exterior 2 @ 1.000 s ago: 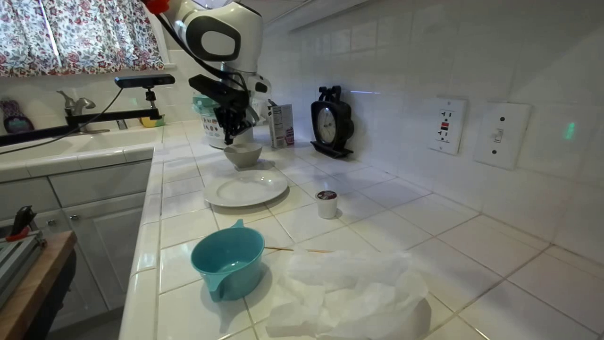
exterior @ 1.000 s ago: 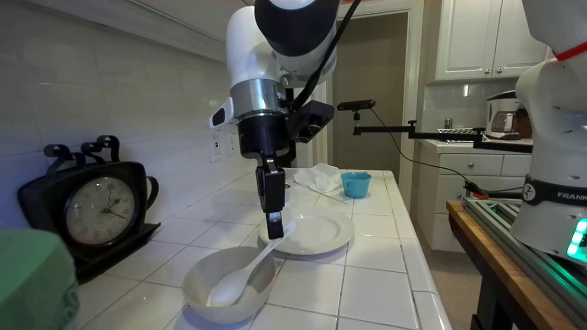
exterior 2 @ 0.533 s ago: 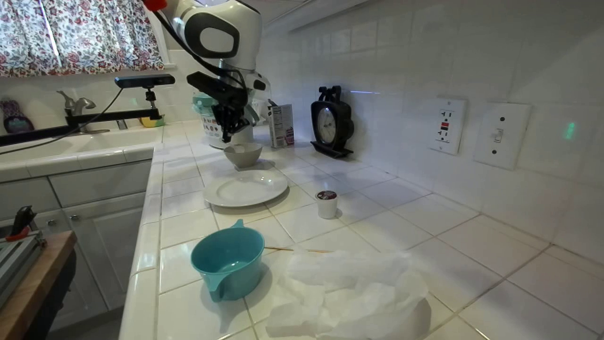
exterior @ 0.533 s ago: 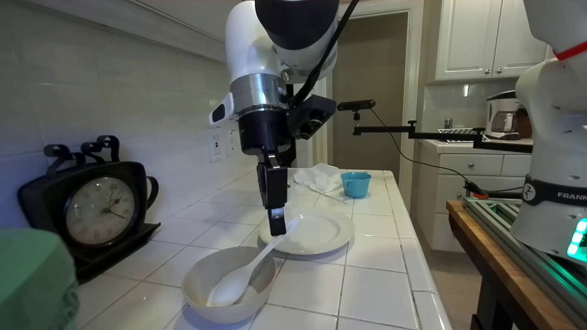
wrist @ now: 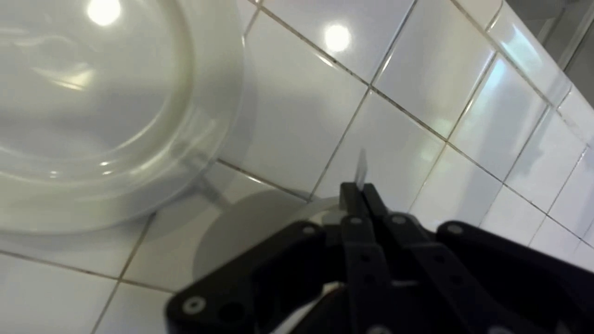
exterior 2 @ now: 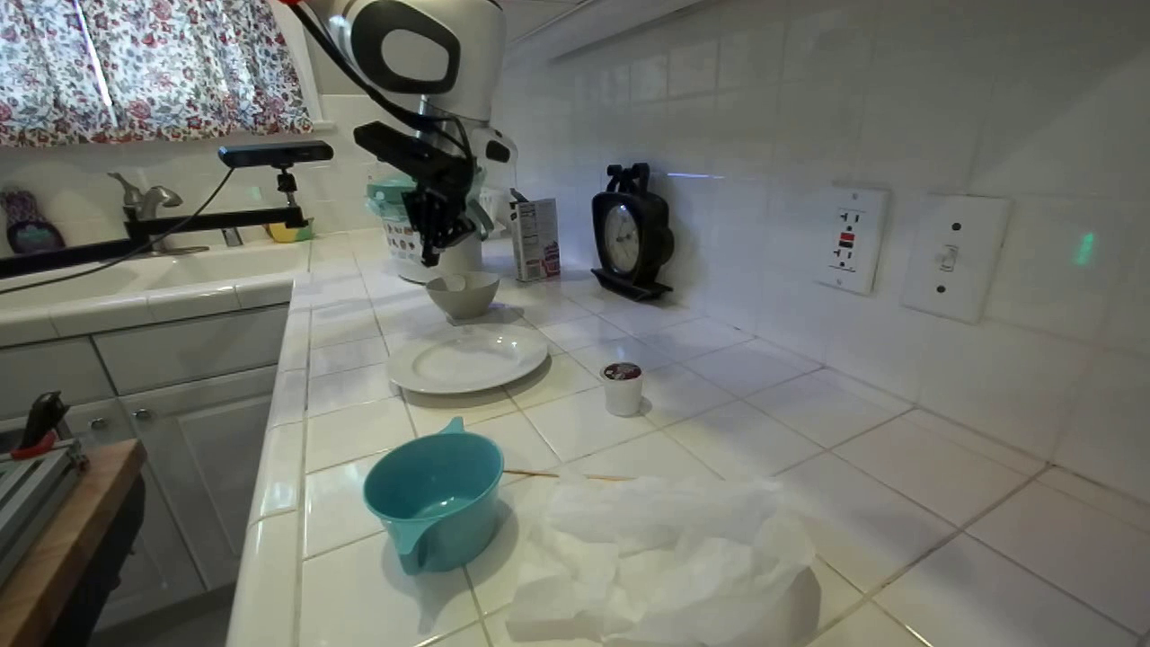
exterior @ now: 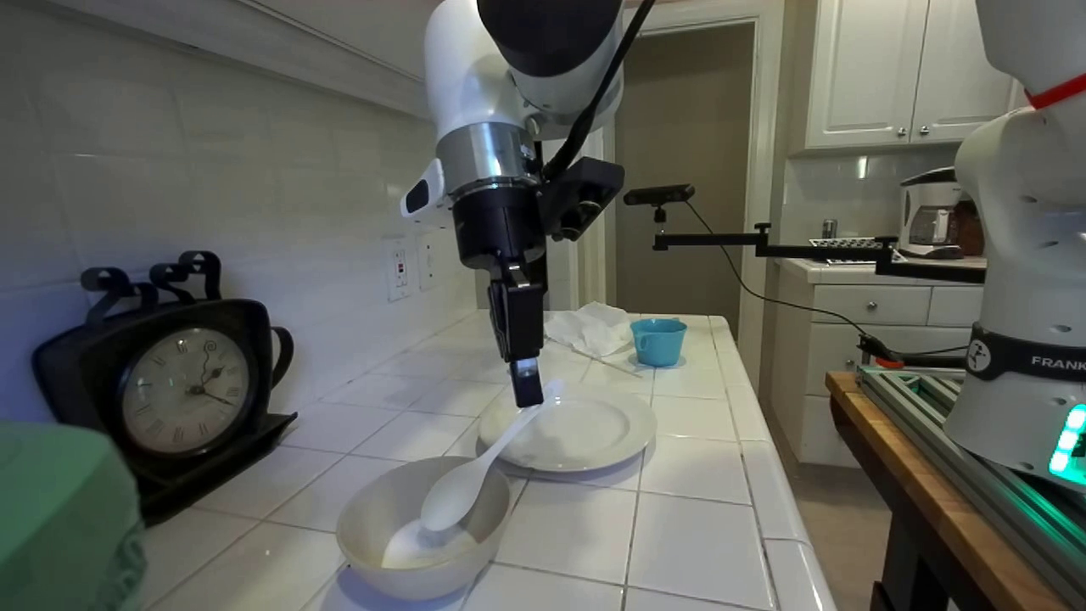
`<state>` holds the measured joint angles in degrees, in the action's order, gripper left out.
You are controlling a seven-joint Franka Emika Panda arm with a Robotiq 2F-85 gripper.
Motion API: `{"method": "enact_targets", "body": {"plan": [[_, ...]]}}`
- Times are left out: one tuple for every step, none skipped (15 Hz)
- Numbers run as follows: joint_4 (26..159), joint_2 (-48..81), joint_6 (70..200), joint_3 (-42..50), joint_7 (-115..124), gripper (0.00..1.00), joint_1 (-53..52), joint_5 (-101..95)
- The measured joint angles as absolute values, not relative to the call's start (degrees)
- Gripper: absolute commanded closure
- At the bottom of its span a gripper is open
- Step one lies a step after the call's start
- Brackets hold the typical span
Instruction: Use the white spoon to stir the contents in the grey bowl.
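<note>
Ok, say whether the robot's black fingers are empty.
No, in the wrist view the black fingers pinch the slim white spoon.

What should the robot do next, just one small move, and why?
Probably lower the white spoon a little toward the contents: the gripper pinches the handle, and in an exterior view the spoon's head seems raised within the grey bowl, much of the contents showing below it.

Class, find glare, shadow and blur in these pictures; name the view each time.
Wrist view: bright glare spots on the plate and tiles; the end of the white spoon looks blurred. In an exterior view: the blue cup casts a shadow.
</note>
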<state>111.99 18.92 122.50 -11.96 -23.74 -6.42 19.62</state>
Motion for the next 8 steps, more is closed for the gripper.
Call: {"method": "enact_targets", "body": {"plan": [[112.0,18.9,122.5,-11.7,-23.7,0.99,-6.4,19.3],[112.0,18.9,122.5,-11.4,-23.7,0.99,-6.4,18.9],[112.1,19.0,122.5,-11.3,-23.7,0.99,-6.4,18.5],[112.1,19.0,122.5,-11.3,-23.7,0.99,-6.4,18.3],[112.1,19.1,122.6,-11.3,-23.7,0.99,-6.4,17.9],[112.0,19.2,122.6,-11.4,-23.7,0.99,-6.5,17.4],[112.0,19.3,122.6,-11.4,-23.7,0.99,-6.6,16.9],[111.9,19.4,122.6,-11.4,-23.7,0.99,-6.7,16.3]]}}
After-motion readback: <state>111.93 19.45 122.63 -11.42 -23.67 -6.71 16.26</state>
